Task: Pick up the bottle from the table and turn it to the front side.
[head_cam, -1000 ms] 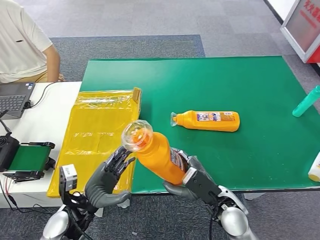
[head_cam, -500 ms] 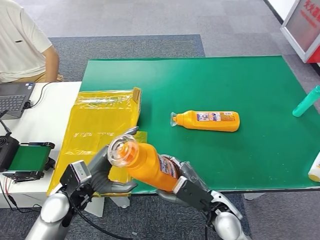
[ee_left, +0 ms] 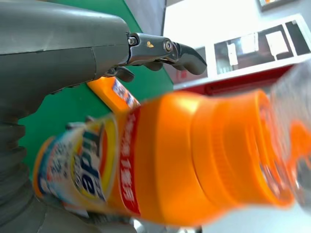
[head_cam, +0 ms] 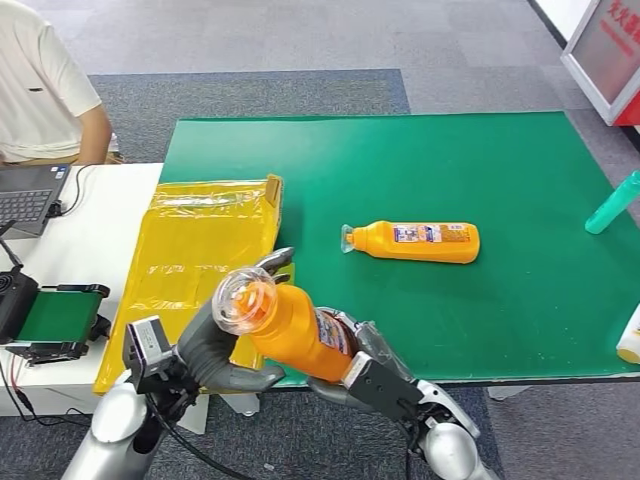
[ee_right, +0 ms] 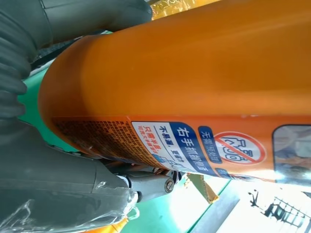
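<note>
- the green table mat (head_cam: 483,170) covers a wide table; its near edge runs just behind the two hands.
- the room floor is grey carpet tile (head_cam: 249,40), with a darker grey strip along the far side of the mat.
- a yellow plastic bag (head_cam: 196,250) lies flat at the mat's left end, overlapping onto a white side table (head_cam: 83,240).
- on the white table stand a laptop (head_cam: 26,195), a cable, and a small black device with a green belt (head_cam: 56,318).
- a person in a white shirt (head_cam: 38,85) sits at the far left behind the laptop.
- a red and white sign stand (head_cam: 607,55) is at the far right corner of the room.
- the orange bottle (head_cam: 290,325) is off the table, held tilted over the near edge, its clear cap toward the left hand and the camera.
- the right hand (head_cam: 370,375) grips the bottle's lower body, fingers wrapped under it; the right wrist view shows the back label with small print.
- the left hand (head_cam: 219,345) cups the cap end, its thumb below and fingers (ee_left: 183,51) arched over the bottle's neck; whether it presses the bottle i cannot tell.
- a second orange bottle (head_cam: 415,241) lies on its side mid-mat, cap pointing left.
- a teal bottle (head_cam: 613,203) lies at the right edge, and a white container (head_cam: 630,338) sits near the right front corner.
</note>
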`<act>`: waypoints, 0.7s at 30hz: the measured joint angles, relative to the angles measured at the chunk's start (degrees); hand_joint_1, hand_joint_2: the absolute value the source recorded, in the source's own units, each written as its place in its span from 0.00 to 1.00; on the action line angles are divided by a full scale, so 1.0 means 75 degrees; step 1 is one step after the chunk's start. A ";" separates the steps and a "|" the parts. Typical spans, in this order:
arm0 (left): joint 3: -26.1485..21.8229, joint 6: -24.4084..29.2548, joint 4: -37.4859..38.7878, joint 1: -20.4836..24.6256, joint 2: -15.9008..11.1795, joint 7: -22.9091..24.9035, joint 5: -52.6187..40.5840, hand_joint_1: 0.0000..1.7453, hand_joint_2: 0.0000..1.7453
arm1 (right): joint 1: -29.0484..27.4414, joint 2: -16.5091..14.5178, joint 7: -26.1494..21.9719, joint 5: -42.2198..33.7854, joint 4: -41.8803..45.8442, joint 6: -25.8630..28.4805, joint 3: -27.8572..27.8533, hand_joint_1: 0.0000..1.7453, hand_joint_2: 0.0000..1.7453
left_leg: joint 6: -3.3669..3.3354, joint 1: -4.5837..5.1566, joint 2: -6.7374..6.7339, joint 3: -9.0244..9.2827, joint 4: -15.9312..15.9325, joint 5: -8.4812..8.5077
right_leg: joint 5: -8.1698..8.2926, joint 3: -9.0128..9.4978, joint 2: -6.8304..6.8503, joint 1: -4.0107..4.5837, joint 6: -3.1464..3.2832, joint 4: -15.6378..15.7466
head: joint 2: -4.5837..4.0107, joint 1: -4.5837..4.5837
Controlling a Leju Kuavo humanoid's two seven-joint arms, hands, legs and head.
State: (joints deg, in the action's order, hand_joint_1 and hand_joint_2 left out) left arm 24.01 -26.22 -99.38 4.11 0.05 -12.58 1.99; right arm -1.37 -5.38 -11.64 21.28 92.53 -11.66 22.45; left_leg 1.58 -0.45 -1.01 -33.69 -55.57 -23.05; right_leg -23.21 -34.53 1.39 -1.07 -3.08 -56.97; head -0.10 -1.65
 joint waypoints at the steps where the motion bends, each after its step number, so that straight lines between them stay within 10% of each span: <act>1: 0.0107 -0.0049 0.0004 -0.0037 0.0049 0.0001 0.0088 0.00 1.00 | 0.0019 -0.0012 0.0001 -0.0006 -0.0010 0.0015 -0.0001 1.00 1.00 | 0.0000 0.0000 0.0000 0.0000 0.0000 0.0000 | 0.0000 0.0000 0.0000 0.0000 0.0000 0.0000 | 0.0001 0.0000; 21: 0.0497 -0.0062 0.0056 -0.0421 0.0270 0.0144 0.0488 0.00 1.00 | 0.0033 -0.0106 -0.0033 0.0041 -0.0001 0.0086 -0.0042 1.00 1.00 | -0.0001 0.0000 0.0000 -0.0006 0.0000 -0.0001 | 0.0000 -0.0005 0.0000 0.0000 0.0000 0.0000 | 0.0001 -0.0001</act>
State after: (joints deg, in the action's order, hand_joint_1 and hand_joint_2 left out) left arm 27.74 -26.69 -98.96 0.95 2.07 -11.51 5.65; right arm -1.13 -6.17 -11.88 21.59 92.52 -11.01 22.14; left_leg 1.57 -0.45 -1.01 -33.73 -55.57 -23.05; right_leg -23.22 -34.56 1.39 -1.07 -3.08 -56.96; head -0.09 -1.66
